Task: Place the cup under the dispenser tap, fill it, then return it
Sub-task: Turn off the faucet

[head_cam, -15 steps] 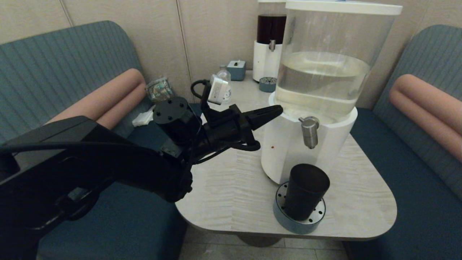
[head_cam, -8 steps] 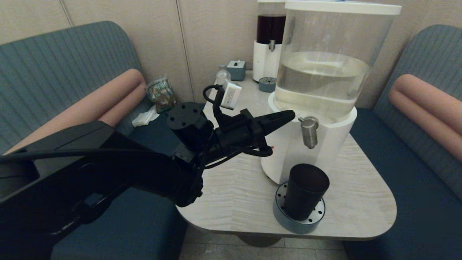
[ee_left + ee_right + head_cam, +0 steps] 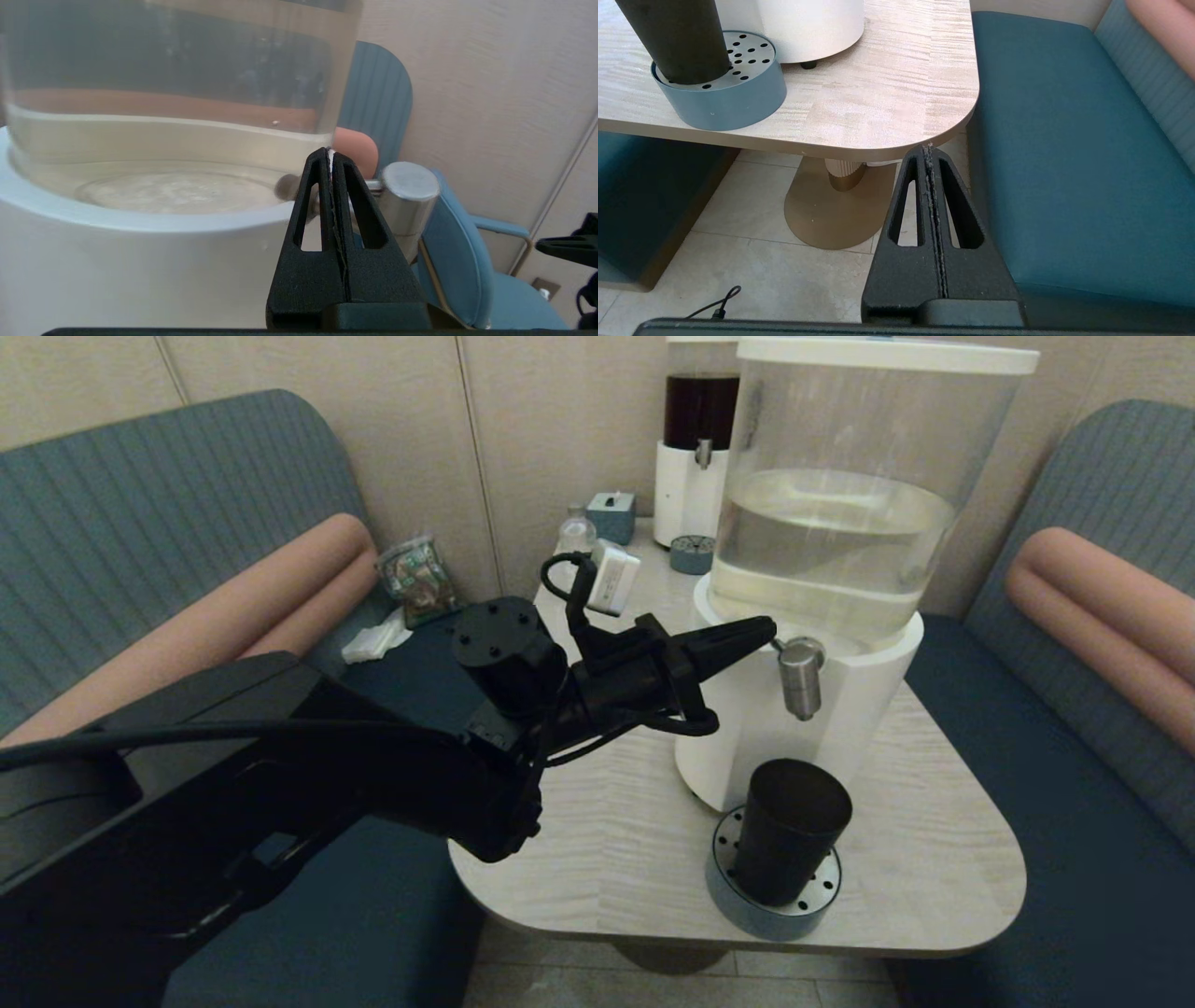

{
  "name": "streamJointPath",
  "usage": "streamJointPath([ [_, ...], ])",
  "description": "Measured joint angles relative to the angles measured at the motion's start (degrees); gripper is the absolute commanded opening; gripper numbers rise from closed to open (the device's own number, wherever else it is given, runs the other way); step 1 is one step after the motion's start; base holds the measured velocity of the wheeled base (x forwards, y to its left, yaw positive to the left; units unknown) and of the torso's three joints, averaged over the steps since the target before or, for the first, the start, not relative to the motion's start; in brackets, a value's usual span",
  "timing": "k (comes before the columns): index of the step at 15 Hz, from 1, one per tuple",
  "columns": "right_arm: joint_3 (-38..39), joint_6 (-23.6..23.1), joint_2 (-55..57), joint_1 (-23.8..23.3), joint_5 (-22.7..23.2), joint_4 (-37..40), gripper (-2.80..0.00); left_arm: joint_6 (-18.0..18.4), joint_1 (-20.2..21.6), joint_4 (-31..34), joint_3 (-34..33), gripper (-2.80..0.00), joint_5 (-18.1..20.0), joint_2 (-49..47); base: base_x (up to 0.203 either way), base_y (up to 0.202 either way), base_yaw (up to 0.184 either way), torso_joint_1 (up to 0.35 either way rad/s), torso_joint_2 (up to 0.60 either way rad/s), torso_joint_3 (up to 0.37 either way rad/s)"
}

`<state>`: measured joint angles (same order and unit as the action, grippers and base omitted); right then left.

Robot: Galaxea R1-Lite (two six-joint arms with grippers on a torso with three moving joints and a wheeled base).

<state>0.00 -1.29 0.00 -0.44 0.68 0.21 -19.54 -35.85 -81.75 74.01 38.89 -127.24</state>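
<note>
The left gripper (image 3: 767, 631) has moved closer, pinched tight and holding nothing, its tip now by the dispenser tap (image 3: 801, 677); the cup (image 3: 789, 831) waits below, ready for filling; the right gripper (image 3: 929, 149) rests pinched tight too.

The small tapered plastic cup (image 3: 792, 831) is a smoky brown, close to black; the round drip tray (image 3: 773, 907) under it is dull blue with a silver top dotted with dark holes. The short cylindrical dispenser tap (image 3: 801, 676) is brushed steel grey, on a big dispenser (image 3: 747, 728) with a white base and clear tank of pale yellowish liquid. The bench (image 3: 607, 840) is pale beige with a wavy wood grain. Both arms are matt black. The ribbed seats (image 3: 140, 513) are teal with salmon-pink bolsters
</note>
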Motion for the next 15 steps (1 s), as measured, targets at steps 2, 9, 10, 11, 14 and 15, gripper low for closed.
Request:
streamJointPath([
  [2,0.0,0.0,0.0,0.0,0.0,0.0,-2.8,0.0,-0.1,0.0,0.6,-2.8,0.0,-0.9,0.0,0.0,0.0,0.0,0.0,0.0],
  [9,0.0,0.0,0.0,0.0,0.0,0.0,-2.8,0.0,-0.5,0.1,2.1,-2.8,0.0,-2.6,0.0,0.0,0.0,0.0,0.0,0.0],
  [10,0.0,0.0,0.0,0.0,0.0,0.0,-2.8,0.0,-0.7,0.3,2.7,-2.8,0.0,-2.9,0.0,0.0,0.0,0.0,0.0,0.0],
  [11,0.0,0.0,0.0,0.0,0.0,0.0,-2.8,0.0,-0.9,0.8,3.4,-2.8,0.0,-3.3,0.0,0.0,0.0,0.0,0.0,0.0],
  [14,0.0,0.0,0.0,0.0,0.0,0.0,-2.8,0.0,-1.7,2.2,5.2,-2.8,0.0,-4.1,0.0,0.0,0.0,0.0,0.0,0.0],
  [15,0.0,0.0,0.0,0.0,0.0,0.0,-2.8,0.0,-2.0,2.8,5.9,-2.8,0.0,-4.2,0.0,0.0,0.0,0.0,0.0,0.0],
])
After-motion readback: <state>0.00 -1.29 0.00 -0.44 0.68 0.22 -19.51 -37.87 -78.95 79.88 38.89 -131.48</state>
